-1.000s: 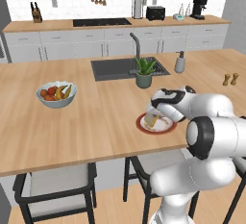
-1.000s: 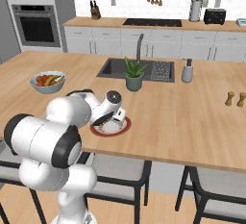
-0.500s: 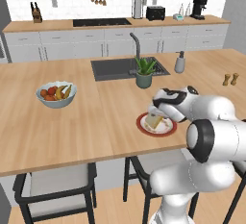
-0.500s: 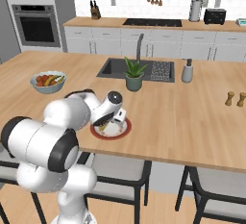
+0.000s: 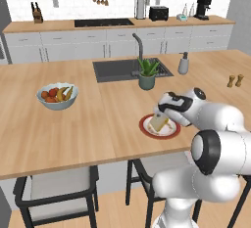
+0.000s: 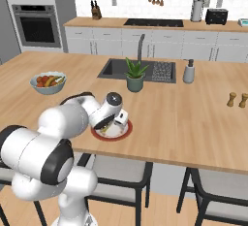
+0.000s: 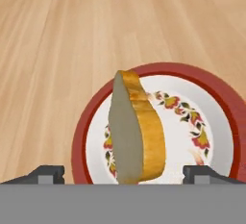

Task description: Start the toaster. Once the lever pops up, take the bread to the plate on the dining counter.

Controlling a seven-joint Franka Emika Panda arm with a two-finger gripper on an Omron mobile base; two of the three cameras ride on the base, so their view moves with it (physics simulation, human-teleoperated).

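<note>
The bread, a tan slice, stands tilted on its edge on the plate, which has a red-brown rim and a flowered white centre. My gripper is open just over it, with its fingertips wide apart on either side of the slice and not touching it. The plate lies near the front edge of the dining counter, with the gripper low above the bread. From the right I see the gripper over the plate. The black toaster stands on the back worktop.
A fruit bowl sits to the left on the counter. A potted plant, the dark sink and a soap dispenser lie behind the plate. Salt and pepper shakers are at the right. Stools stand below the front edge.
The gripper's jaws have opened from shut and let go of the bread, which now rests on the plate. The arm has barely moved.
</note>
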